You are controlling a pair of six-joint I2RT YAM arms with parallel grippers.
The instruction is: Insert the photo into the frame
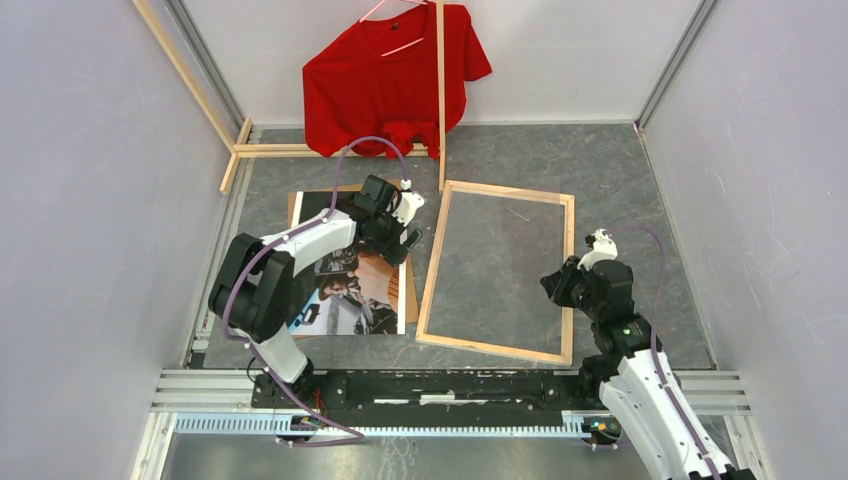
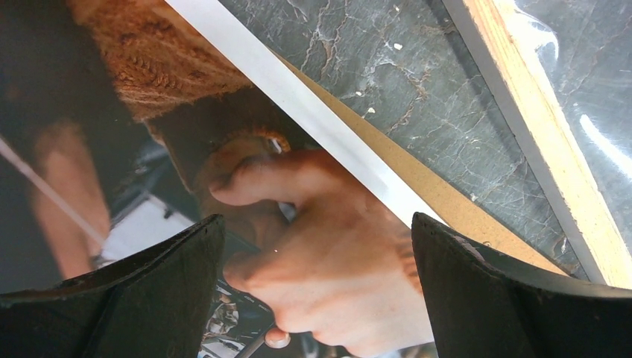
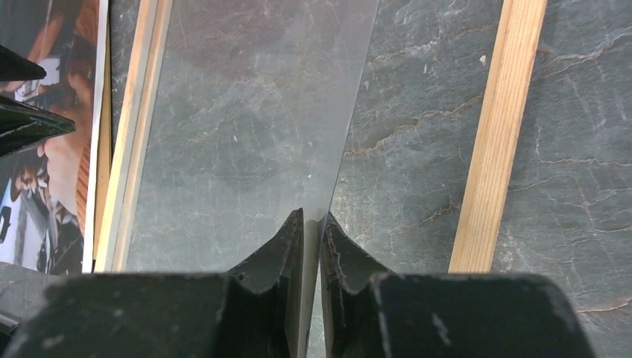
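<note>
Two tools: the left tool (image 2: 314, 224) hangs wide open over the photo (image 2: 149, 149), which lies on cardboard (image 2: 454, 205) beside the frame (image 1: 508, 190). The right tool (image 3: 311, 220) pinches the clear sheet (image 3: 246, 112) by its thin edge. That sheet could slip out and fall.

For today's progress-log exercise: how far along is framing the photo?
Done: the frame lies bare-wood side up beside the photo. In hand: the right claw pinches the clear pane by its edge; the open left claw hangs over the photo. Left: moving the photo into the frame.
</note>
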